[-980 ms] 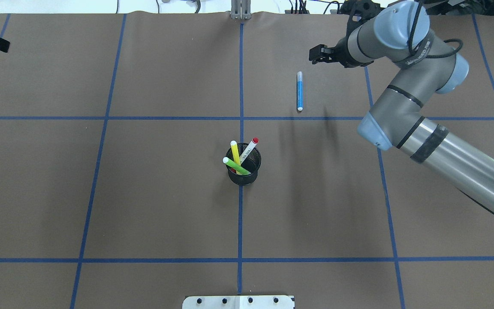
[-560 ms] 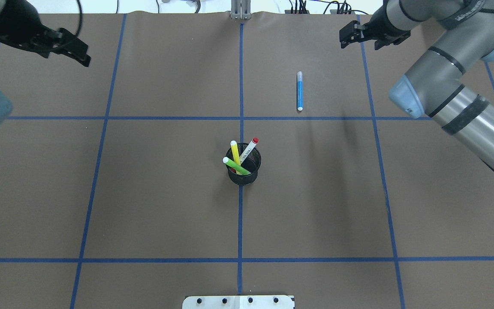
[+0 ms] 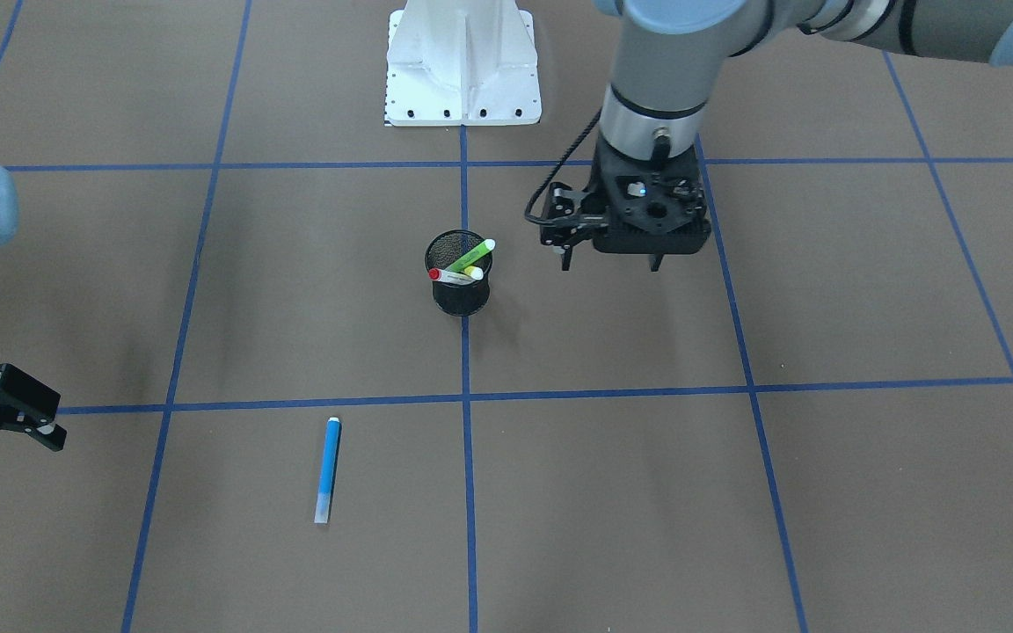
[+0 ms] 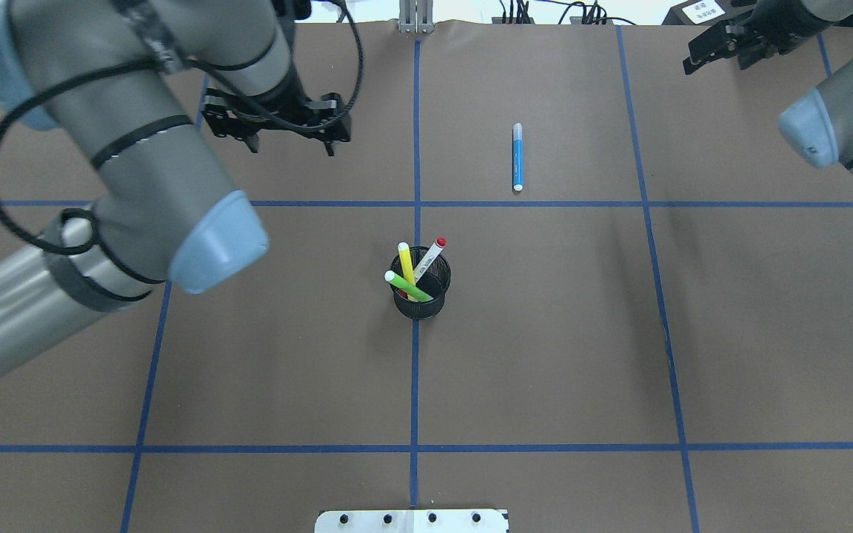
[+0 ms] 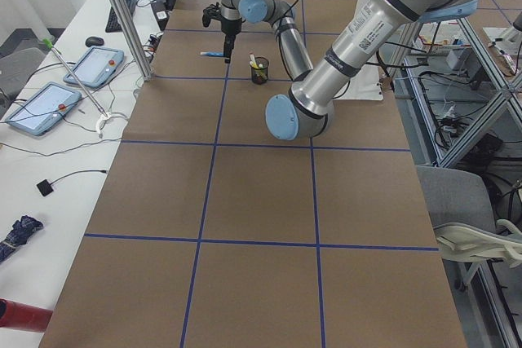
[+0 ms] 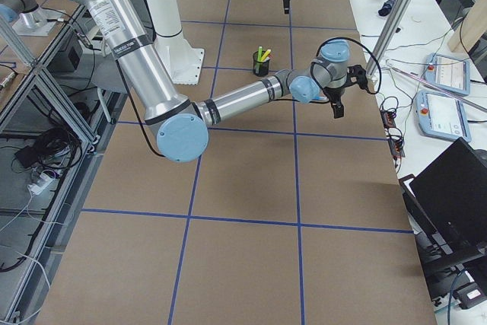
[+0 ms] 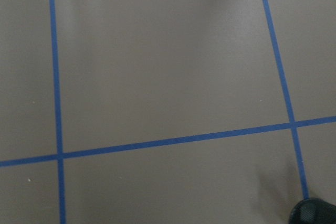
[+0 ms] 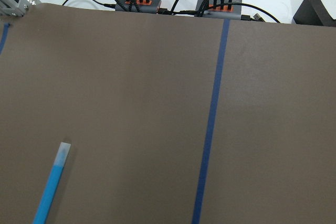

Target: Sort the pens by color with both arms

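Here, the left gripper (image 4: 289, 144) hangs above the table (image 4: 545, 355), jaws spread wide, holding nothing. To its right and nearer the robot, the black mesh cup (image 4: 421, 303) holds the yellow pen (image 4: 406, 260), green pen (image 4: 406, 286) and red-capped pen (image 4: 432, 255). The blue pen (image 4: 518, 157) lies flat, well left of the right gripper (image 4: 719, 59), which is also spread and empty.

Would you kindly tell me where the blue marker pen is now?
In the overhead view, the slim blue marker pen lies flat on the brown table cover, right of the centre tape line and beyond the black mesh cup.
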{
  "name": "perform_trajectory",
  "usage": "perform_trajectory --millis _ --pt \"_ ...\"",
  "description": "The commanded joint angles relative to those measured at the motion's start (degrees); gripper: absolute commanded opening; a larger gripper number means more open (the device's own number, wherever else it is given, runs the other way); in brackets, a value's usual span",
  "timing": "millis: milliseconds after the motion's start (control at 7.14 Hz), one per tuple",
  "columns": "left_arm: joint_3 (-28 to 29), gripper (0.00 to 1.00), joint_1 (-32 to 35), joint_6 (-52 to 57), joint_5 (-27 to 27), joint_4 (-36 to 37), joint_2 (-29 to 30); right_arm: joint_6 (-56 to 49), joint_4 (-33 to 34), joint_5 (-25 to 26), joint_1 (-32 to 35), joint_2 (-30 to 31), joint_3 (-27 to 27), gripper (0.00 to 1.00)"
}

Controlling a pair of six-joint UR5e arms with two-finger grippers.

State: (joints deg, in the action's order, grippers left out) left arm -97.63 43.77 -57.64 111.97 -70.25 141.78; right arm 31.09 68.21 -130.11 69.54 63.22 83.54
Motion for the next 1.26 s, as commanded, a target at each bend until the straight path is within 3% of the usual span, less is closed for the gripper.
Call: perform_trajectory --millis 0,140,700,840,1120 --pt "19.2 1.00 -4.9 -7.8 -1.8 1.4 14.8 -7.4 -0.2 -3.6 3.5 3.1 -0.1 1.00" --pt "25.9 1.00 -6.2 -8.3 -1.8 2.1 18.2 -7.8 -0.2 -3.9 4.1 3.2 -0.2 1.00" --pt "34.5 0.98 -12.9 -17.7 -4.6 2.7 21.8 -7.8 -0.3 -4.0 4.0 3.0 -0.1 1.00" --pt "35.0 0.91 -13.2 -18.4 -4.7 2.8 21.8 -7.8 -0.3 -3.9 4.0 2.9 -0.1 1.00" --pt "35.1 0.65 -13.4 -18.9 -6.1 3.0 21.6 -7.8 -0.3 -3.9 4.0 2.8 0.0 1.00"
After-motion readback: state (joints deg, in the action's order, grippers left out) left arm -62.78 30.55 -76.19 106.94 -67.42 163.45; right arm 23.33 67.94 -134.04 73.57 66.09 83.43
